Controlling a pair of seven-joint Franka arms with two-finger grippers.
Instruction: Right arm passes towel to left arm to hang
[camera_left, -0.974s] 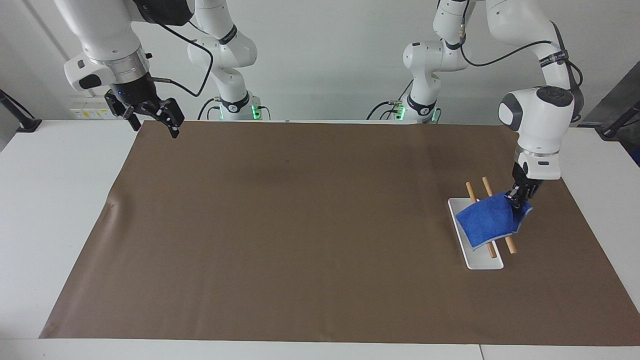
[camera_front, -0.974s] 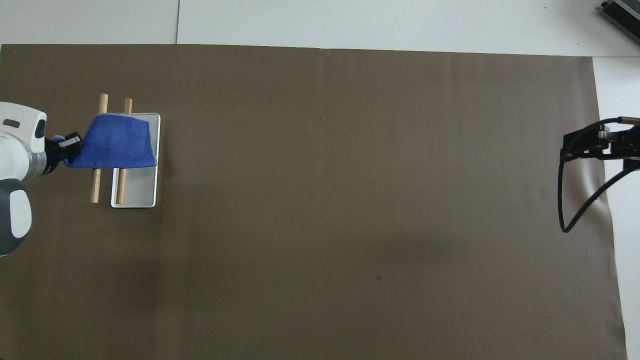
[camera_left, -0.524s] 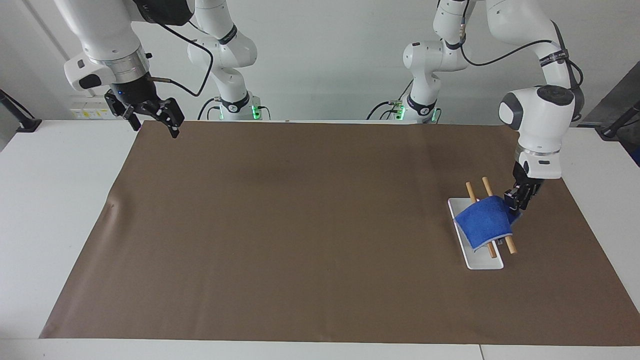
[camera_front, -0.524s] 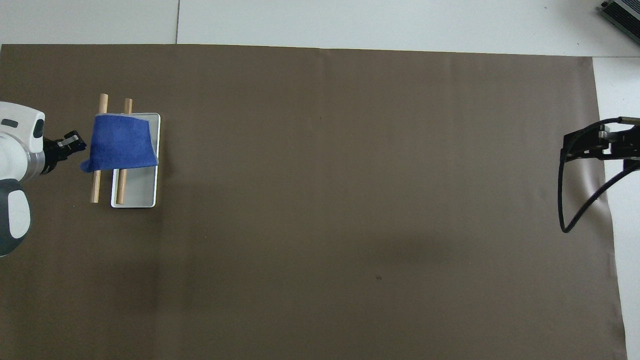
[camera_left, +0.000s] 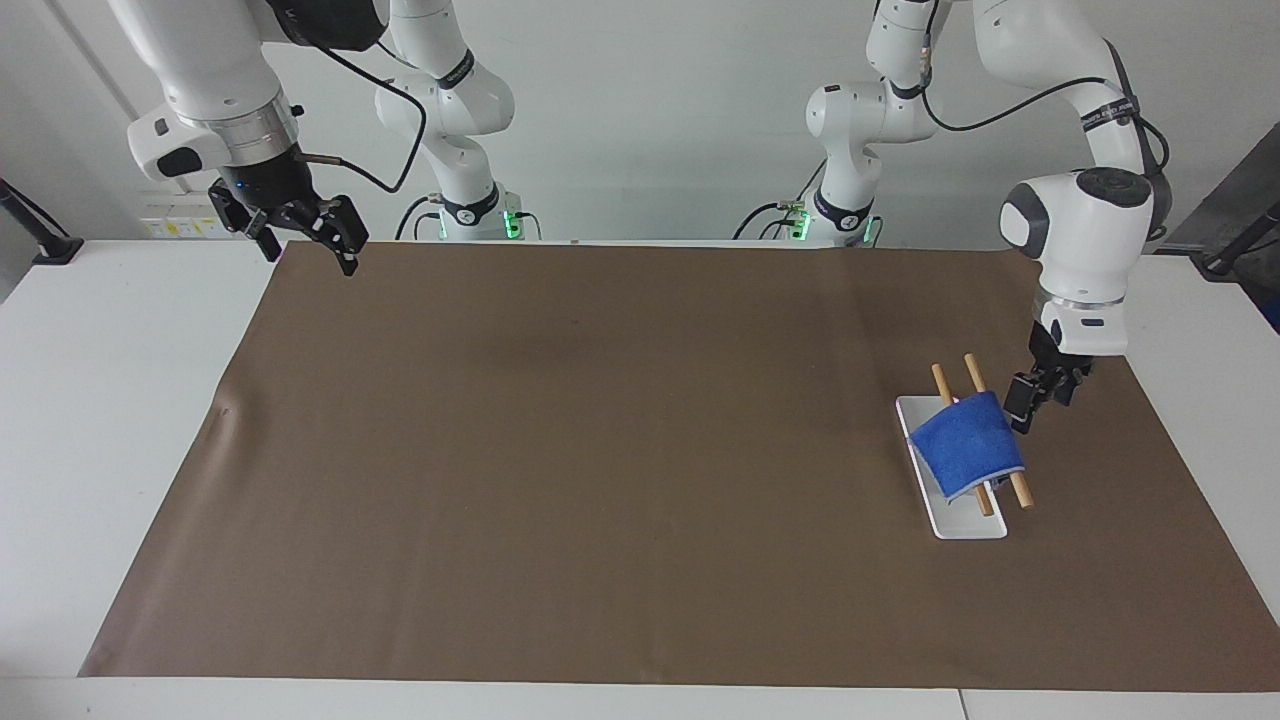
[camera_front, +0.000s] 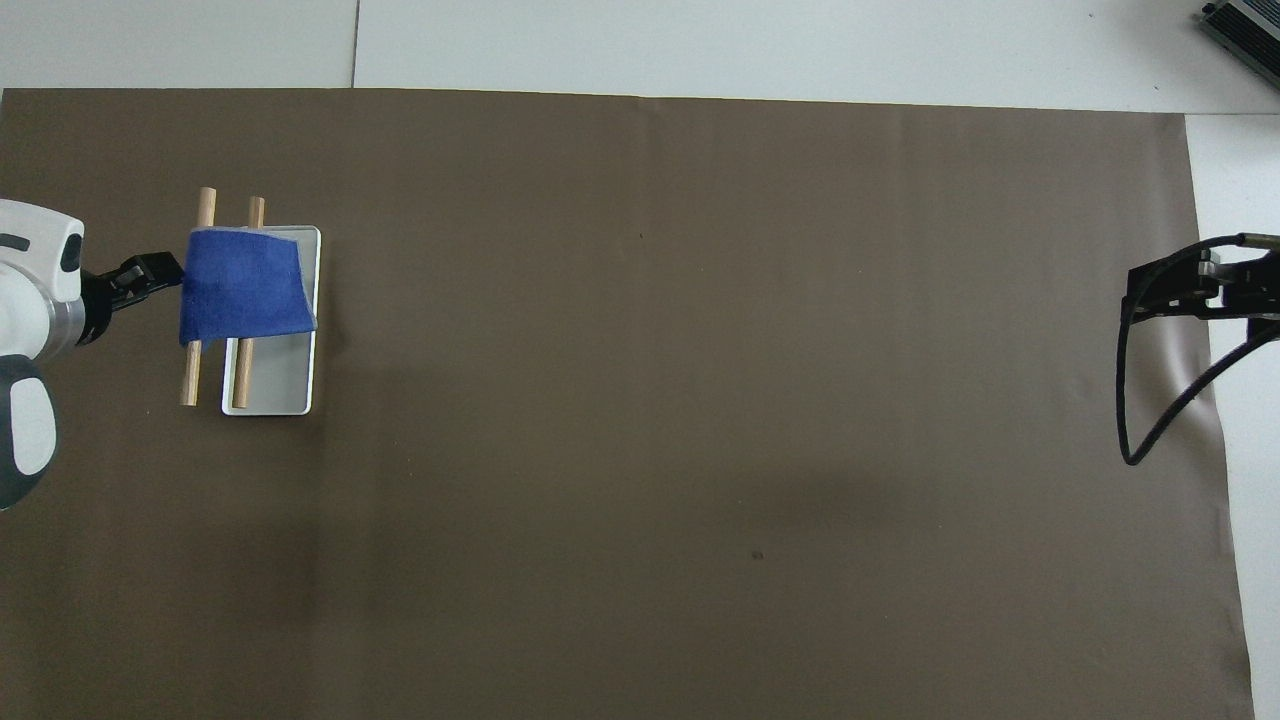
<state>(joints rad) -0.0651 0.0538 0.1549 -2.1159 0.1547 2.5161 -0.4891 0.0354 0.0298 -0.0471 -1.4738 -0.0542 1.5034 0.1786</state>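
The blue towel (camera_left: 968, 442) hangs draped over two wooden rods (camera_left: 940, 380) above a white tray (camera_left: 965, 525) at the left arm's end of the table; it also shows in the overhead view (camera_front: 245, 297). My left gripper (camera_left: 1036, 400) is open and empty just beside the towel's edge, apart from it, low over the mat; it also shows in the overhead view (camera_front: 140, 280). My right gripper (camera_left: 310, 255) is open and empty, held high over the mat's edge at the right arm's end, where the arm waits; it also shows in the overhead view (camera_front: 1132, 295).
A brown mat (camera_left: 600, 450) covers most of the white table. The rods (camera_front: 206, 205) stick out past the towel (camera_front: 275, 385) at both ends. A slack black cable (camera_front: 1150, 420) loops from the right wrist.
My left gripper has let go of the towel's corner and drawn back and up from it. The towel has settled over the rods. The right arm has not moved.
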